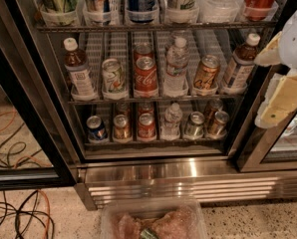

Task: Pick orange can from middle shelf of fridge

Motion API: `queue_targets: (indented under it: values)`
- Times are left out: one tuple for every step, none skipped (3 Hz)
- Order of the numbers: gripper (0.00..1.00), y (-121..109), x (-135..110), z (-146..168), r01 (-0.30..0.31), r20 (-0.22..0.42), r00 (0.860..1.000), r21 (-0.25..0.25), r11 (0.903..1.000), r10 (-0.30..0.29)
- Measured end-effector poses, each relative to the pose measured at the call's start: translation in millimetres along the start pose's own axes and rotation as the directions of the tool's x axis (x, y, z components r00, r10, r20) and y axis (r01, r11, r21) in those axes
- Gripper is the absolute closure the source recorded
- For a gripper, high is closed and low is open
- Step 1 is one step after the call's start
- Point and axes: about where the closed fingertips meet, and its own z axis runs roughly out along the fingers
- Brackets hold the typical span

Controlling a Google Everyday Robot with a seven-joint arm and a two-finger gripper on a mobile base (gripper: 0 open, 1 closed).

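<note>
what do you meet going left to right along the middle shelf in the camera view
first brown bottle, white-and-green can, Coca-Cola can, clear bottle, orange can, second brown bottle, then the pincer at the right edge

Hand right of orange can, middle shelf

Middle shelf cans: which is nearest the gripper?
The orange can, between water bottle and brown bottle; gripper at right edge, Coca-Cola can and white-green can farther left.
</note>
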Motion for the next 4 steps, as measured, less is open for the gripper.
queue_targets:
  values:
    - [0.42, 0.0, 0.0, 0.0, 0.000, 0.000, 1.000, 0.000, 1.0000, 0.000]
    - [0.65, 0.0, 0.0, 0.0, 0.000, 0.000, 1.000, 0.000, 1.0000, 0.000]
    - [0.89, 0.0, 0.0, 0.0, 0.000, 0.000, 1.000, 0.000, 1.0000, 0.000]
    - [1.00, -0.2, -0.2, -0.3, 0.000, 0.001, 1.000, 0.002, 1.0000, 0.000]
